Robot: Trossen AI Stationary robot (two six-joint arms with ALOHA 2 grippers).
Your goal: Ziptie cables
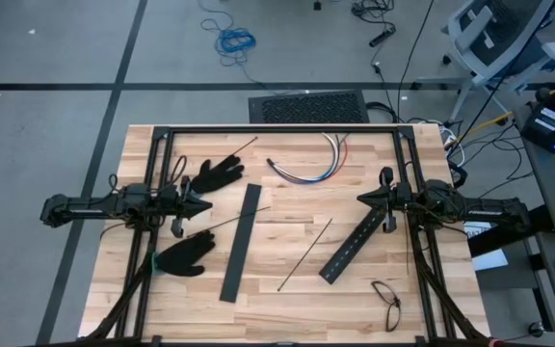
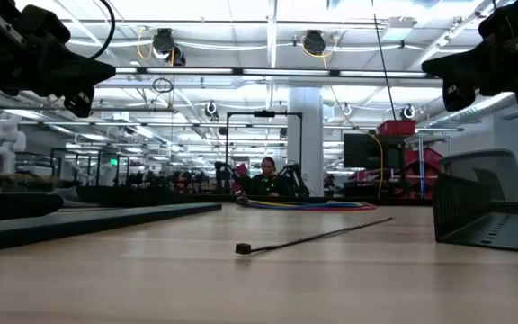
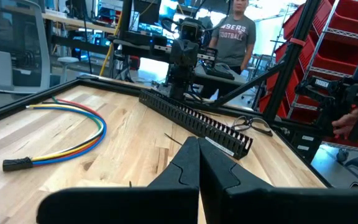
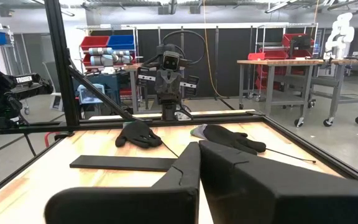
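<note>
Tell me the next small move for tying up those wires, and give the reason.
Probably open the right pincer and swing it toward the cables at the table's far edge. Both pincers are shut and empty; the left pincer waits over the gloves. The cables lie loose, nearer the right arm, and the zipties lie untouched mid-table.

"TROSSEN" on the black camera rig (image 4: 18, 79) beside the table

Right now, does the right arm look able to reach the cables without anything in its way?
Probably yes. The right gripper, shut, hangs over the table; bare wood lies between it and the cables, and the slotted bar lies to its other side.
</note>
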